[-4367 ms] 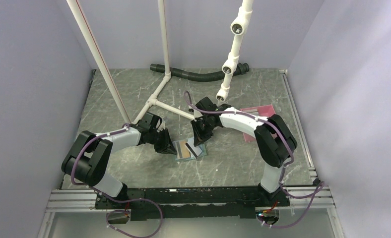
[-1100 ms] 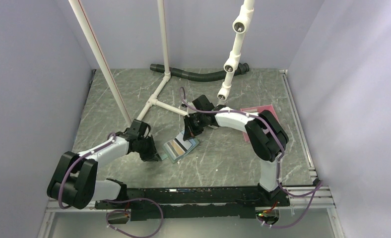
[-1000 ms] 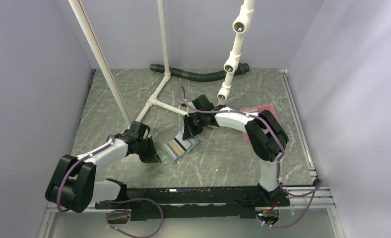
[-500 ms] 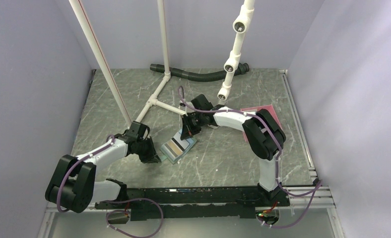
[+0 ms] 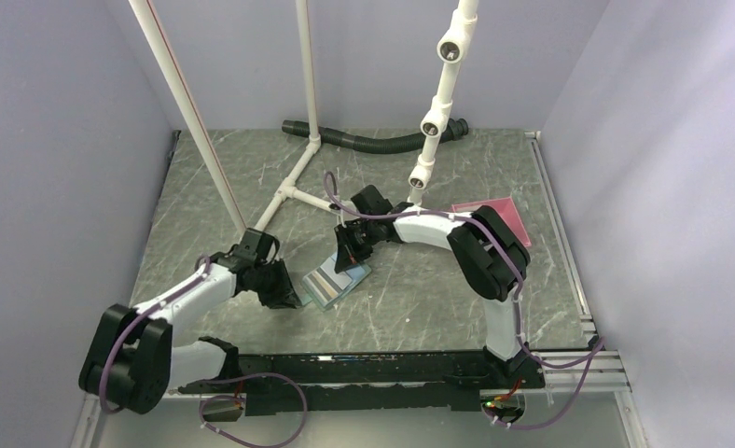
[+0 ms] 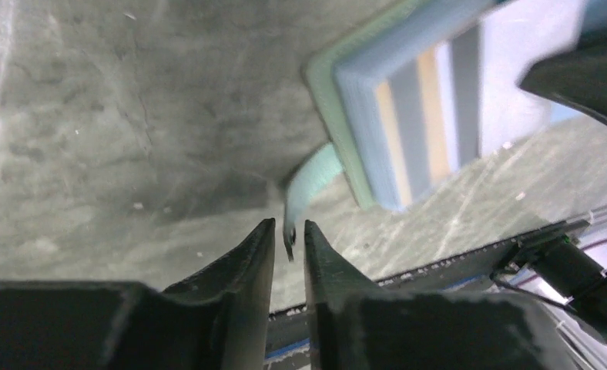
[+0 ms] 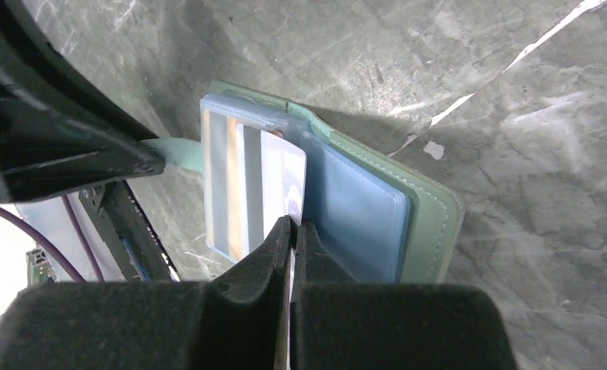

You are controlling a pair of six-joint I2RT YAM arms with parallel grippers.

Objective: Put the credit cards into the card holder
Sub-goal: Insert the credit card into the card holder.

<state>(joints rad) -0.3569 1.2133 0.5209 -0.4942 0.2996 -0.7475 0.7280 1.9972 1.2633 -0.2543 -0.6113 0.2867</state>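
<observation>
Overhead feed: both arms converge on the open card holder [image 5: 339, 293] at the middle of the grey worktop [image 5: 420, 299].
From my screen, the left gripper [image 5: 289, 293] sits low at the holder's left edge, and the right gripper [image 5: 347, 261] points down onto its upper right corner. Striped edges of credit cards [image 5: 324, 278] show inside. A pink tray [image 5: 496, 215] lies to the right, well apart. A white pipe frame [image 5: 298, 177] and a black hose [image 5: 373, 142] cross the upper part of the frame.
</observation>
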